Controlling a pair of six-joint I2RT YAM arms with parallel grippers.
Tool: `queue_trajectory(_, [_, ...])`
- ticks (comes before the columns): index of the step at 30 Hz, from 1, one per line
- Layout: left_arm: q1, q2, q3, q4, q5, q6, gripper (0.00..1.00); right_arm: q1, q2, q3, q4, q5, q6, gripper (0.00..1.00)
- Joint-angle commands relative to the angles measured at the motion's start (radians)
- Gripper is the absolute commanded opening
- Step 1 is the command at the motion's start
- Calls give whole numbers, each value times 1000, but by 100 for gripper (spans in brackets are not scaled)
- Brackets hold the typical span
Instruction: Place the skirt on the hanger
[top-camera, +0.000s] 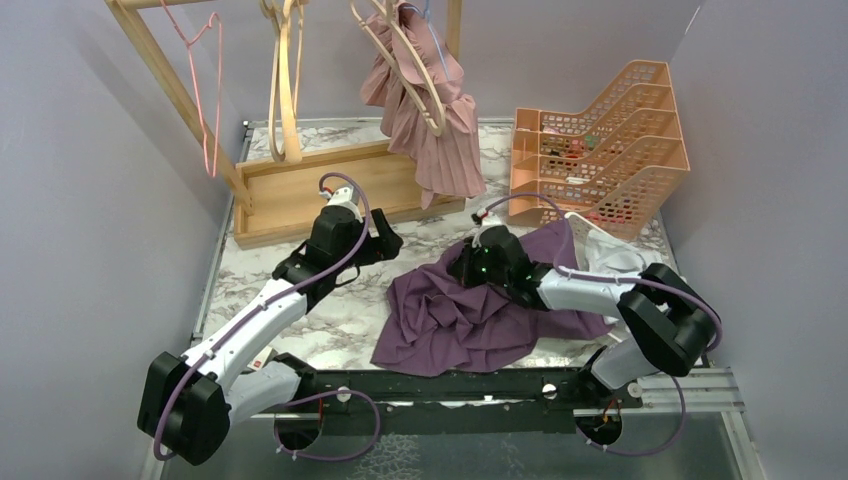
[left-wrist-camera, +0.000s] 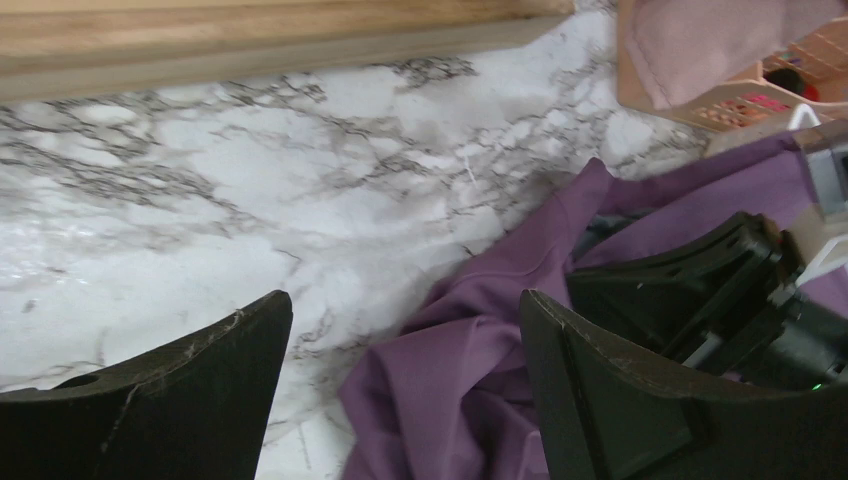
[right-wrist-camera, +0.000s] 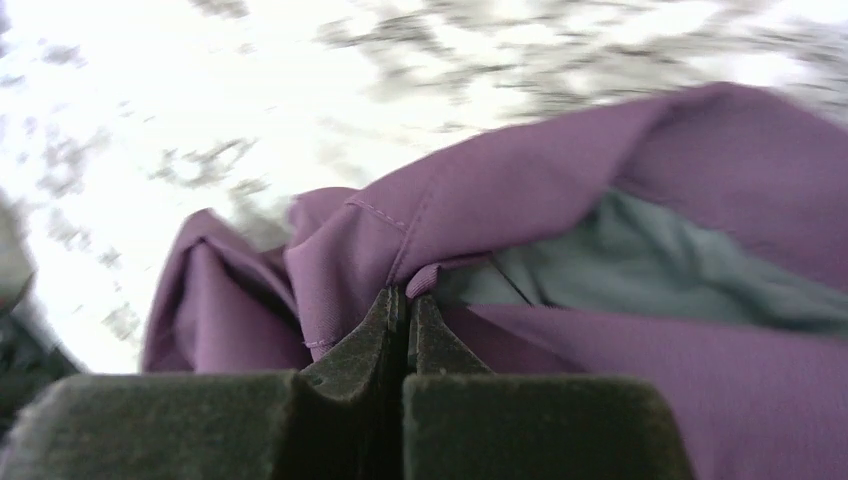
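Note:
A purple skirt lies crumpled on the marble table, between the two arms. My right gripper is at the skirt's upper edge. In the right wrist view it is shut on a fold of the skirt's hem-like edge, with grey lining showing beside it. My left gripper hovers open just left of the skirt. Its wrist view shows the jaws wide apart over the marble and the skirt's edge, holding nothing. Empty wooden hangers and a pink wire hanger hang on the rack.
The wooden rack's base sits behind the left gripper. A pink pleated garment hangs on a blue wire hanger. Stacked orange mesh trays stand at the back right, with a white cloth in front of them.

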Motion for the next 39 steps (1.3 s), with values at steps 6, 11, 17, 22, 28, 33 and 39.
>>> queue_trajectory(6, [14, 20, 43, 11, 222, -153, 84, 125, -22, -49, 391, -164, -81, 1])
queue_trajectory(11, [16, 39, 44, 48, 336, -159, 84, 157, -24, 3, 406, -218, -142, 1])
queue_trajectory(17, [16, 80, 34, 110, 483, -93, 85, 177, -19, 23, 413, -269, -168, 4])
queue_trajectory(22, [18, 175, 55, 139, 548, -87, 82, 192, -56, -13, 429, -298, -189, 7])
queue_trajectory(28, [16, 322, 73, 190, 690, -99, 60, 195, -123, -87, 414, -259, -197, 8])
queue_trajectory(33, [16, 317, 88, 201, 710, -71, 0, 195, -192, -106, 312, -139, -162, 27])
queue_trajectory(39, [16, 207, 72, 135, 546, 5, 0, 195, -387, -50, -94, 335, -1, 52])
